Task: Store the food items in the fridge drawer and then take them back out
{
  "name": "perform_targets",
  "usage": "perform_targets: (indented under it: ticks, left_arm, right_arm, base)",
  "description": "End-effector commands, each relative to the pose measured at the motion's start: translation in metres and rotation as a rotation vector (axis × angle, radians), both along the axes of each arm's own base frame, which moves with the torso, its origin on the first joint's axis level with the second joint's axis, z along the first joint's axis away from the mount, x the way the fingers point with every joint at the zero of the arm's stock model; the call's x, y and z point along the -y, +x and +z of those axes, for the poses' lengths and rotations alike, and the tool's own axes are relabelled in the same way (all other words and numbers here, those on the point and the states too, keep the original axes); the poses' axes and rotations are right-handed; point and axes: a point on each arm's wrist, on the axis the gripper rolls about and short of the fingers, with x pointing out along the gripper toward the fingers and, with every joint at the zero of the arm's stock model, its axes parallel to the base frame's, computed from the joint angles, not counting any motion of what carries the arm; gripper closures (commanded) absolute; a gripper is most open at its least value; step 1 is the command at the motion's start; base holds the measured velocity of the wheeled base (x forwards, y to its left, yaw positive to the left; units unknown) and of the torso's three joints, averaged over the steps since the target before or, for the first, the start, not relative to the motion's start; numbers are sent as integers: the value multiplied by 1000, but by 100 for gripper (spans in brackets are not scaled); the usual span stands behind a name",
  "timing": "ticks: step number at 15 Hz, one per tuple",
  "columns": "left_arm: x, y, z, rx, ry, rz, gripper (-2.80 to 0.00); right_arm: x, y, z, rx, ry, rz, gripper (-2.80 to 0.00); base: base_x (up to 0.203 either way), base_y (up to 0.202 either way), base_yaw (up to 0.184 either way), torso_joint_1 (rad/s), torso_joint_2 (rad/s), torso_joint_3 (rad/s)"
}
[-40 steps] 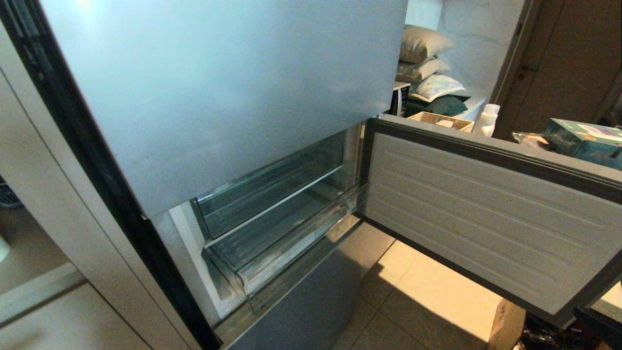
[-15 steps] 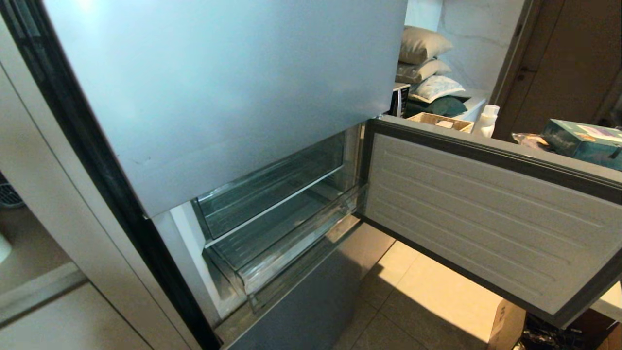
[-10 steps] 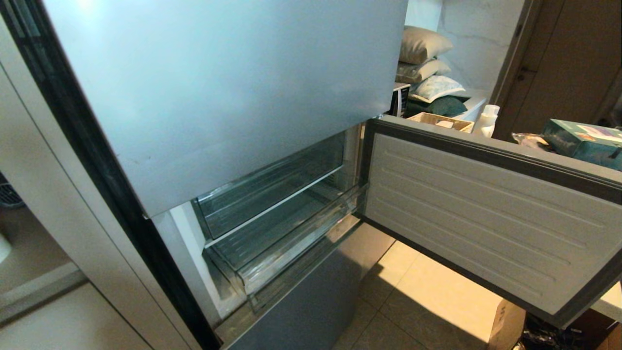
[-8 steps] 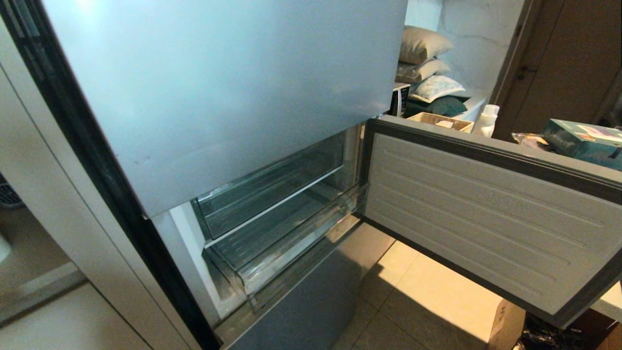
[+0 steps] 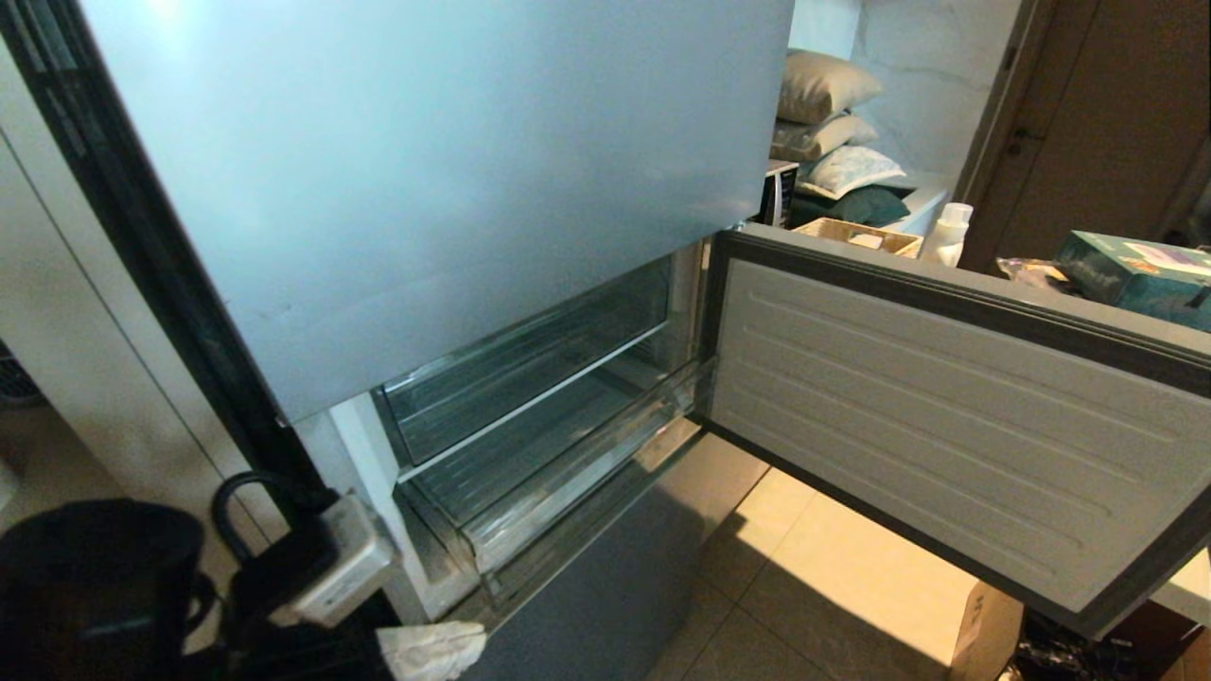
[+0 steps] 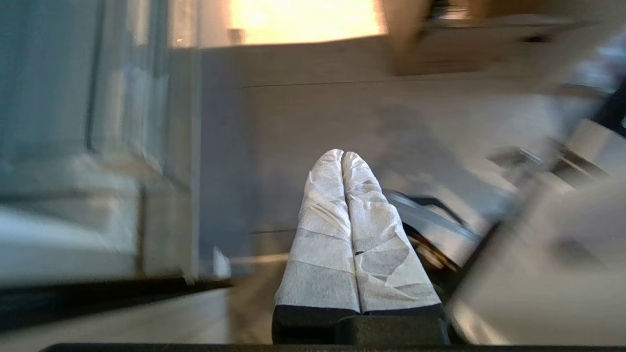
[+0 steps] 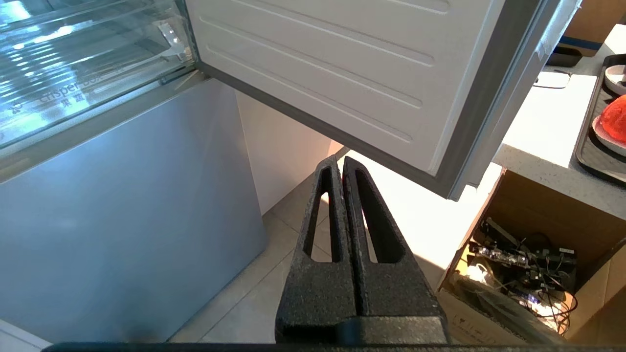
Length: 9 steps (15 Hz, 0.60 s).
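Beige tiled floor sunlit at 5 o'clock, stacked pillows at 1 o'clock against a pale marbled wall, brown door at 2 o'clock, cardboard box of cables under a white speckled counter.

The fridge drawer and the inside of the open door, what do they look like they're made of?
The fridge drawer looks like clear hard plastic: see-through, glossy, with a ribbed floor that catches glints. The open door's inner panel looks like matte white moulded plastic, with long shallow pressed ridges, framed by a darker grey seal, probably rubber.
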Motion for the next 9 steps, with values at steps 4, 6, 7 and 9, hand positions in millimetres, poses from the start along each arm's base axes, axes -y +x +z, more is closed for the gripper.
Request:
perform_targets:
  ticks: [4, 6, 7, 9]
  left_arm:
    - [91, 38, -60, 50, 143, 88, 0]
    - [110, 42, -74, 84, 181, 130, 0]
    - [114, 42, -76, 95, 189, 143, 0]
    - [124, 50, -84, 90, 200, 142, 0]
  right_arm:
    - [0, 0, 0, -2, 2, 0, 0]
    - [0, 0, 0, -2, 5, 0, 0]
    - [0, 0, 0, -2, 5, 0, 0]
    - [0, 0, 0, -2, 5, 0, 0]
  base:
    - [0, 0, 0, 0, 0, 0]
    - [0, 0, 0, 0, 0, 0]
    - [0, 0, 0, 0, 0, 0]
    - [0, 0, 0, 0, 0, 0]
